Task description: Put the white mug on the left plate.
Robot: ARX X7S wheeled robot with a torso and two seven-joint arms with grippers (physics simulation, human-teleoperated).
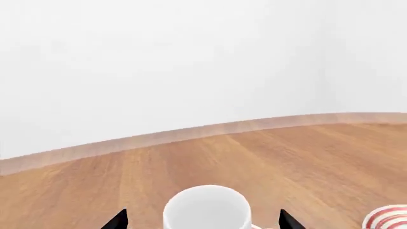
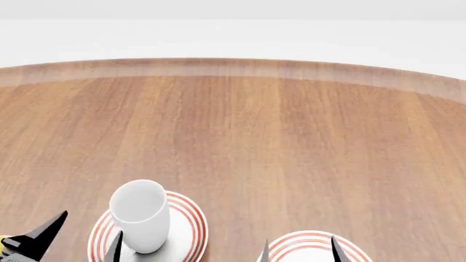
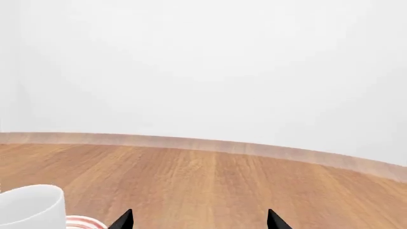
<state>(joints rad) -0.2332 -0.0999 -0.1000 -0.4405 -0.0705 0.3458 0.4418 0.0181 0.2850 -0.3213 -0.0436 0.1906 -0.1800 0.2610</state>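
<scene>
The tall white mug point(image 2: 138, 214) stands upright on the left plate point(image 2: 185, 229), a white plate with red rings. My left gripper point(image 2: 85, 236) is open just to the near left of the mug. In the left wrist view the mug point(image 1: 207, 207) shows between the two black fingertips point(image 1: 117, 220) with a gap on each side, so nothing grips it. My right gripper point(image 2: 300, 251) is open and empty over the right plate point(image 2: 309, 243). The right wrist view shows the mug point(image 3: 32, 206) and a bit of the left plate point(image 3: 86, 223) beside the gripper point(image 3: 199, 220).
The wooden table point(image 2: 291, 142) stretches far ahead to its curved far edge point(image 2: 233, 66), with a white wall behind. The right plate also shows at the edge of the left wrist view point(image 1: 388, 218). No other mugs are in view.
</scene>
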